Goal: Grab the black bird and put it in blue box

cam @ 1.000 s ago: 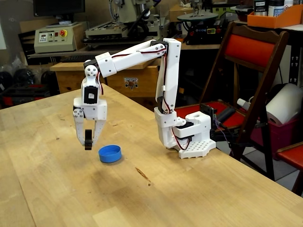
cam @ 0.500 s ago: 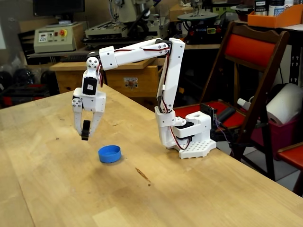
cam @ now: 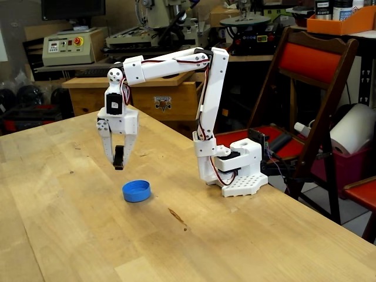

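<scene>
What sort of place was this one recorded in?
Most likely a workshop or makerspace. The arm stands on a wooden workbench, with machine tools and a control unit with a red stop button on benches behind, and a red folding chair beside the table.

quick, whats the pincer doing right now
Pincer: closed on a small dark object, most likely the black bird, held in the air above the table, up and left of the blue box.
</scene>
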